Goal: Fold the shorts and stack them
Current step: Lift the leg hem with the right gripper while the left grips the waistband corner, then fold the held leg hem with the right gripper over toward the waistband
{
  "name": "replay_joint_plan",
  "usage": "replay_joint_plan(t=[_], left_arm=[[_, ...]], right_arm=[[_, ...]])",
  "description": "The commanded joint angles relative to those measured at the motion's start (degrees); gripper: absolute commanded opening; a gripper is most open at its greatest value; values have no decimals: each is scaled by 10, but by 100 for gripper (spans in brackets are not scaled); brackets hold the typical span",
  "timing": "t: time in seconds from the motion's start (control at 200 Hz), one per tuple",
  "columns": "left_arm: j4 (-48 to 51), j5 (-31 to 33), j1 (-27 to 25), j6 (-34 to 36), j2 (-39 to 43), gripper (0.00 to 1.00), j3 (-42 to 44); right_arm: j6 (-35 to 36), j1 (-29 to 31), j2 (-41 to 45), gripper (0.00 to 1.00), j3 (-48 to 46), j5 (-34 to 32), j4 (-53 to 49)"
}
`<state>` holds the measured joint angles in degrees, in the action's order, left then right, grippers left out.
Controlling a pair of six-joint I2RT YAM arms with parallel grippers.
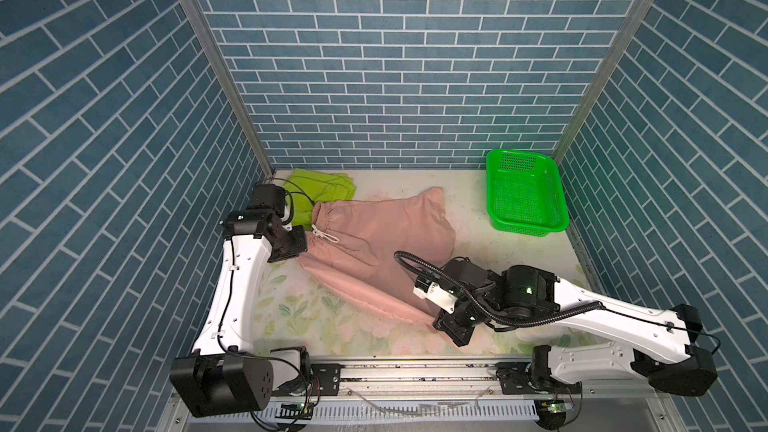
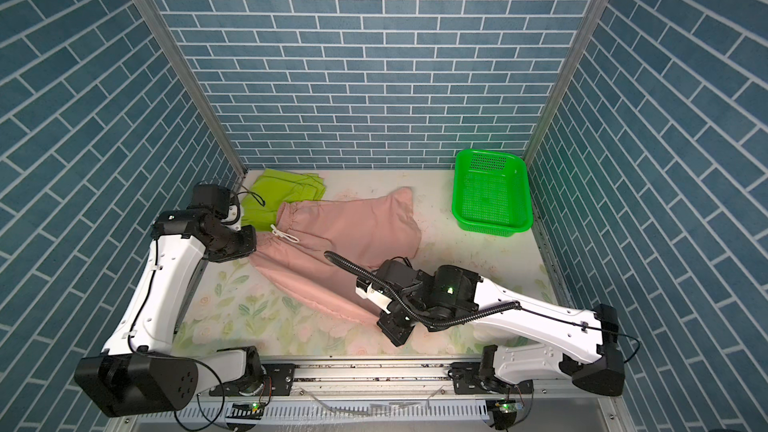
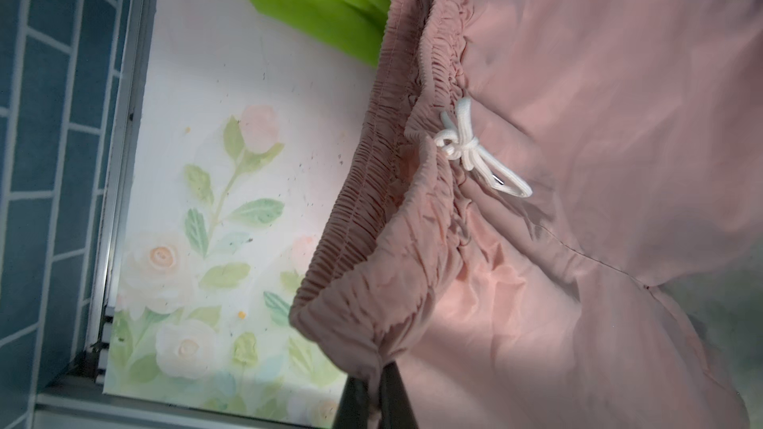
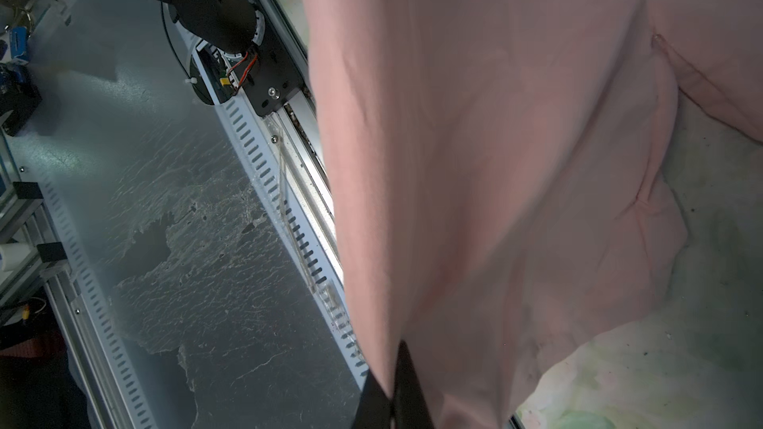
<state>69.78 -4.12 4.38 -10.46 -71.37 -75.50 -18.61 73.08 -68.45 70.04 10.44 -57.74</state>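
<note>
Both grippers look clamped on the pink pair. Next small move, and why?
Probably lift both together and carry the near edge over toward the far edge. The left gripper pinches the pink shorts at the waistband's near corner, the right gripper pinches the near leg hem, and the pair lies spread, unfolded. The lime-green shorts look folded at the back.

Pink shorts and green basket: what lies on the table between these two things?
Nothing lies there. Between the pink shorts and the green basket there is only bare table, as both top views show.
</note>
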Motion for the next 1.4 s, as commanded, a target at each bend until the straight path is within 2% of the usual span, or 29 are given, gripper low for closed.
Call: replay_joint_plan(t=[0.0, 0.16, 0.285, 0.405, 0.485, 0.74, 0.825, 0.925, 0.99, 1.14, 1.395], left_arm=[[32, 42, 12, 22, 1, 0, -4], [33, 62, 12, 27, -16, 0, -14], [18, 62, 15, 31, -14, 0, -10], [12, 56, 33, 40, -18, 0, -5], [12, 49, 41, 46, -16, 0, -4], [40, 43, 48, 58, 26, 0, -5], [42, 41, 48, 57, 41, 0, 4], [42, 46, 48, 56, 43, 0, 6], [43, 49, 49, 56, 34, 0, -2], [36, 58, 49, 57, 11, 0, -38], [6, 20, 48, 56, -108, 0, -147]], right_arm=[[57, -44, -10, 0, 16, 58, -50], [104, -106, -67, 0, 58, 94, -72], [117, -112, -105, 0, 86, 123, -72], [104, -109, -97, 0, 77, 125, -81], [95, -98, -85, 0, 79, 125, -90], [50, -2, -53, 0, 127, 74, -129], [43, 7, -39, 0, 129, 63, -135], [62, 2, -35, 0, 128, 15, -154], [91, -29, -38, 0, 134, 14, -160], [177, -149, -57, 0, 156, 47, -151], [319, -286, -198, 0, 280, 137, -186]])
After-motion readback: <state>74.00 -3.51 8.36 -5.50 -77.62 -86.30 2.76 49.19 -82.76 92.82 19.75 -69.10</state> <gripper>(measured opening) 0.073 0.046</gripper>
